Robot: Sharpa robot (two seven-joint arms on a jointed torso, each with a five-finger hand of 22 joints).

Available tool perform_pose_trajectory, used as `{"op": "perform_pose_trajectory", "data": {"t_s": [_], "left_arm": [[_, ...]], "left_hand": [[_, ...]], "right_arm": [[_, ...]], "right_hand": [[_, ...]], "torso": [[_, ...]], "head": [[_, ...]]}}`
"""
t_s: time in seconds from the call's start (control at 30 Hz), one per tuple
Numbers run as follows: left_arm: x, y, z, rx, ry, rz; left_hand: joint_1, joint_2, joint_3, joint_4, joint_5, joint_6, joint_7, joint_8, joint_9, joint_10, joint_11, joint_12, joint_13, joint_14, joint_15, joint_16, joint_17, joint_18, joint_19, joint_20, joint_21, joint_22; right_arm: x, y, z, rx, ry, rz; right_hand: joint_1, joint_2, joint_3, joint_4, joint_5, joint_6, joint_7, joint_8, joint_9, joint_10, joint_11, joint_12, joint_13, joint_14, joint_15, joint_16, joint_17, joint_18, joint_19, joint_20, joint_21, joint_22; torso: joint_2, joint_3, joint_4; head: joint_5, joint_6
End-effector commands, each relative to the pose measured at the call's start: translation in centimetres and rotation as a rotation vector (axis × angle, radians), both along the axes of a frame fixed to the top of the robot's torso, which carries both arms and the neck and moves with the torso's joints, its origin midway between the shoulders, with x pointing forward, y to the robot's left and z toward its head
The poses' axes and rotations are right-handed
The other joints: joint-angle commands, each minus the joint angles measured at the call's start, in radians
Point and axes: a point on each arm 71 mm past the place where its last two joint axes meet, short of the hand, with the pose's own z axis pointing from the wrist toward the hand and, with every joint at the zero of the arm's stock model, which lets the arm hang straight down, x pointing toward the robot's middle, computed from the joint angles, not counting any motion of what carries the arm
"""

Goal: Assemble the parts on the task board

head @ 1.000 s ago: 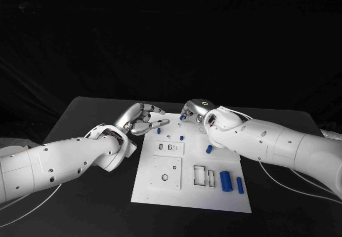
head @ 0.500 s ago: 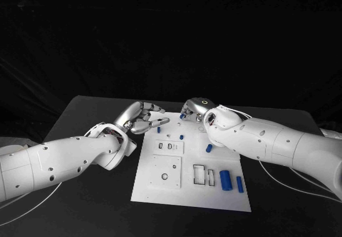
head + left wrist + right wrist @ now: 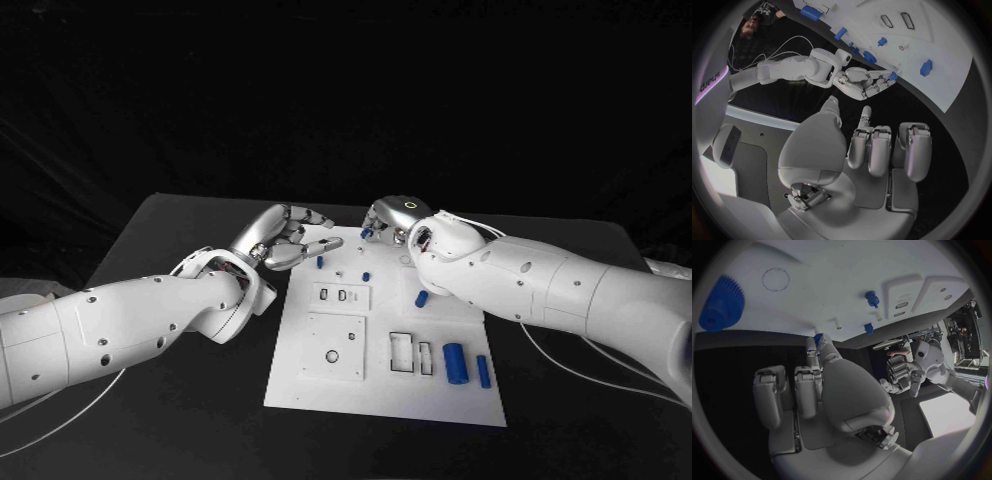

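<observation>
Blue part pinched in right hand over far edge of white board, left hand loosely spread and empty just beside; probably already at its peg, needing careful fitting on and letting go next

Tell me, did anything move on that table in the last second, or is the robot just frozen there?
Frozen. The right hand stayed at the far edge of the task board, still pinching a small blue part. The left hand stayed hovering at the board's far left corner, holding nothing. The blue parts lying on the board did not move.
</observation>
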Motion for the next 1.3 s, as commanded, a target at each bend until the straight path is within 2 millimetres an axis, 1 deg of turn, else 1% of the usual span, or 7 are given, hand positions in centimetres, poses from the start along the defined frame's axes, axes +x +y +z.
{"op": "perform_pose_trajectory", "data": {"t_s": [0.03,0.2,0.33,0.6,1.07,1.2,1.3], "left_arm": [[-0.11,-0.3,0.14,0.001,-0.005,-0.01],[-0.23,-0.32,0.2,0.001,-0.006,-0.01],[-0.35,-0.36,0.27,-0.001,-0.006,-0.012],[-0.42,-0.42,0.36,-0.001,-0.002,-0.016],[-0.39,-0.41,0.38,0.0,-0.002,-0.016],[-0.37,-0.42,0.37,0.0,-0.002,-0.017],[-0.37,-0.42,0.38,0.0,-0.002,-0.016]], "left_hand": [[0.001,0.008,0.005,-0.002,-0.004,-0.001,-0.001,-0.005,0.0,0.106,0.002,0.002,0.263,0.104,-0.002,0.003,0.263,-0.007,0.105,0.006,0.002,0.264],[0.001,0.008,0.005,-0.002,-0.004,-0.001,-0.001,-0.005,0.0,0.106,0.002,0.002,0.263,0.104,-0.002,0.003,0.263,-0.007,0.105,0.006,0.002,0.264],[0.001,0.008,0.005,-0.002,-0.004,0.0,-0.001,-0.005,0.0,0.106,0.001,0.002,0.263,0.104,-0.002,0.003,0.263,-0.007,0.105,0.006,0.002,0.264],[0.001,0.009,0.005,-0.002,-0.004,0.0,-0.001,-0.005,0.0,0.106,0.001,0.002,0.263,0.104,-0.002,0.003,0.263,-0.007,0.105,0.006,0.002,0.264],[0.001,0.009,0.005,-0.002,-0.004,0.0,-0.001,-0.005,0.0,0.106,0.001,0.002,0.263,0.104,-0.002,0.003,0.263,-0.007,0.105,0.006,0.002,0.264],[0.003,0.01,0.004,-0.002,-0.004,0.002,-0.002,-0.004,0.0,0.106,0.001,0.002,0.263,0.104,-0.002,0.003,0.263,-0.007,0.105,0.006,0.002,0.264],[0.003,0.01,0.004,-0.002,-0.004,0.002,-0.002,-0.004,0.0,0.106,0.001,0.002,0.263,0.104,-0.002,0.003,0.263,-0.007,0.105,0.006,0.002,0.264]], "right_arm": [[0.03,0.05,-0.01,-0.012,-0.002,-0.004],[0.07,0.09,-0.02,-0.02,0.003,-0.012],[0.16,0.1,-0.08,-0.029,0.008,-0.022],[0.27,0.19,-0.13,-0.054,0.002,-0.025],[0.48,0.26,-0.23,-0.075,-0.002,-0.035],[0.49,0.32,-0.24,-0.074,-0.001,-0.033],[0.49,0.34,-0.27,-0.076,0.003,-0.033]], "right_hand": [[0.011,0.001,0.005,0.004,0.003,0.005,-0.001,0.004,0.007,-0.006,0.002,-0.007,-0.001,0.104,0.008,0.004,0.264,-0.007,0.106,0.002,0.004,0.263],[0.011,0.001,0.005,0.004,0.003,0.005,-0.001,0.004,0.007,-0.006,0.002,-0.007,-0.001,0.104,0.008,0.004,0.264,-0.007,0.106,0.002,0.004,0.263],[0.01,0.001,0.005,0.005,0.003,0.004,-0.001,0.003,0.007,-0.008,0.002,-0.007,-0.001,0.104,0.008,0.004,0.264,-0.007,0.106,0.002,0.004,0.263],[0.011,0.002,0.007,0.006,0.003,0.002,-0.001,0.001,0.006,-0.012,0.002,-0.007,-0.001,0.104,0.008,0.004,0.264,-0.007,0.106,0.003,0.004,0.263],[0.012,0.001,0.009,0.007,0.003,-0.002,-0.001,-0.003,0.005,-0.018,0.003,-0.006,-0.001,0.104,0.007,0.004,0.264,-0.007,0.106,0.003,0.004,0.263],[0.01,0.0,0.009,0.01,0.003,-0.004,0.0,-0.005,0.004,-0.02,0.003,-0.006,-0.001,0.104,0.007,0.004,0.264,-0.007,0.106,0.003,0.004,0.263],[0.007,-0.003,0.008,0.013,0.003,-0.007,-0.001,-0.009,0.003,-0.025,0.003,-0.006,-0.001,0.104,0.006,0.004,0.264,-0.007,0.106,0.003,0.004,0.263]], "torso": [[0.0,-0.001,0.0017],[0.0,-0.0012,0.0005],[0.0,-0.001,-0.001],[0.001,0.0005,0.0016],[-0.001,-0.0008,0.0006],[0.0,-0.0013,0.0029],[0.0,-0.0014,0.0008]], "head": [[-0.002,0.001],[-0.006,0.007],[-0.006,0.005],[-0.003,0.004],[-0.003,0.002],[-0.004,0.003],[-0.001,0.003]]}}
